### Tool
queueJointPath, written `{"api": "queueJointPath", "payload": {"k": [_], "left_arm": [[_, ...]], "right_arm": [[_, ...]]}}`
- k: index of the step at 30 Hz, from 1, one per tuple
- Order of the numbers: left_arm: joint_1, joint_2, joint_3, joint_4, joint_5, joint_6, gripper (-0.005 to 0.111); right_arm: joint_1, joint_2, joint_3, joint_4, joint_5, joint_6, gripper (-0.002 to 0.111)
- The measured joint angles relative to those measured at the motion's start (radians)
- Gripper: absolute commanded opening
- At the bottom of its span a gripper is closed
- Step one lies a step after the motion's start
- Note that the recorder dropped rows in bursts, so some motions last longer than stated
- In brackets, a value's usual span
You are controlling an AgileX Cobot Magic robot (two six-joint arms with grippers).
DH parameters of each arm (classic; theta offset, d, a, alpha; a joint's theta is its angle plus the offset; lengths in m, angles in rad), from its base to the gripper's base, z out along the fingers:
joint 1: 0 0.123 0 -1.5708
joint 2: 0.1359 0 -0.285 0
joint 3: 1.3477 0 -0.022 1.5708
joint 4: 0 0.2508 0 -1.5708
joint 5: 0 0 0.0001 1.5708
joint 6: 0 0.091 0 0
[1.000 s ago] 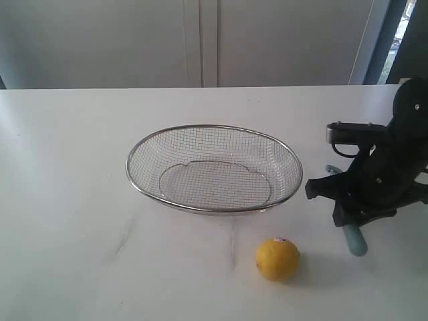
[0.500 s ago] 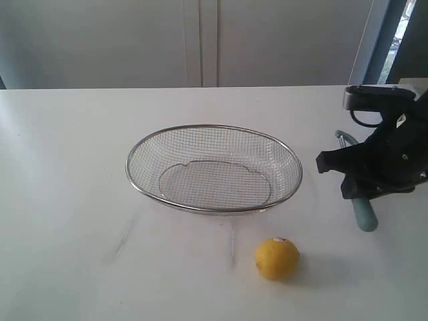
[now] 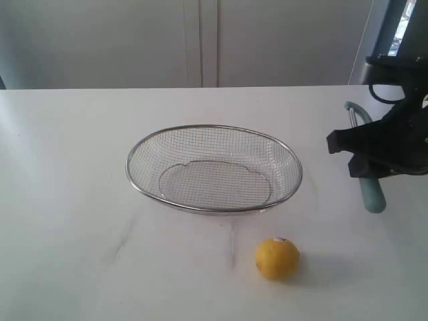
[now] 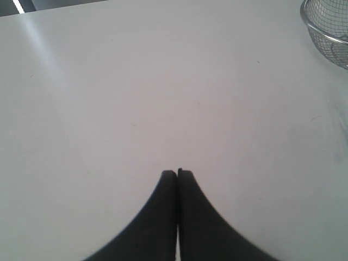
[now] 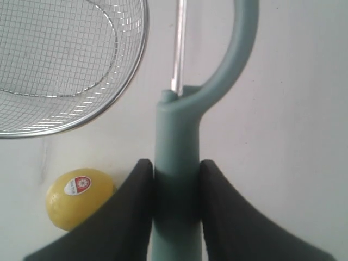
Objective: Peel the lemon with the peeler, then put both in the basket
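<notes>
Lemon (image 3: 277, 258) lies nearest, alone on the white desk (image 3: 67, 200), its white sticker (image 5: 82, 185) turned upward; it sits just in front of the basket's right end, apart from it. To the right and a little farther back, the right hand (image 5: 176, 166) is pinching the peeler (image 3: 372, 197) by its pale teal handle, one black finger (image 5: 136, 190) on each side; the handle's butt points toward the near edge, the looped head (image 3: 354, 110) away from it; whether the peeler clears the desk cannot be told. Basket (image 3: 214, 126) stands mid-desk, upright, nothing inside its wire mesh. Left hand (image 4: 177, 174), seen only from its own wrist, has its fingers pressed together with nothing between them over bare desk, the basket's rim well off at the corner of that view. Grey panels (image 3: 200, 40) close the scene behind.
</notes>
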State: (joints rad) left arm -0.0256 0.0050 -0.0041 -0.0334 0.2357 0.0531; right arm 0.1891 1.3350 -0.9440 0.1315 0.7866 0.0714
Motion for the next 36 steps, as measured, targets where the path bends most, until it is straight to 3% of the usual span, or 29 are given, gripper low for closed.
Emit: {"api": "queueJointPath", "payload": {"k": [29,36], "left_arm": [[0.0,0.0,0.0,0.0,0.0,0.0,0.0],[0.0,0.0,0.0,0.0,-0.108,0.0,0.0]], "right_arm": [[0.0,-0.003,0.0,0.002,0.0,0.0,0.0],[0.0,-0.003,0.0,0.002,0.001,0.0,0.0]]}}
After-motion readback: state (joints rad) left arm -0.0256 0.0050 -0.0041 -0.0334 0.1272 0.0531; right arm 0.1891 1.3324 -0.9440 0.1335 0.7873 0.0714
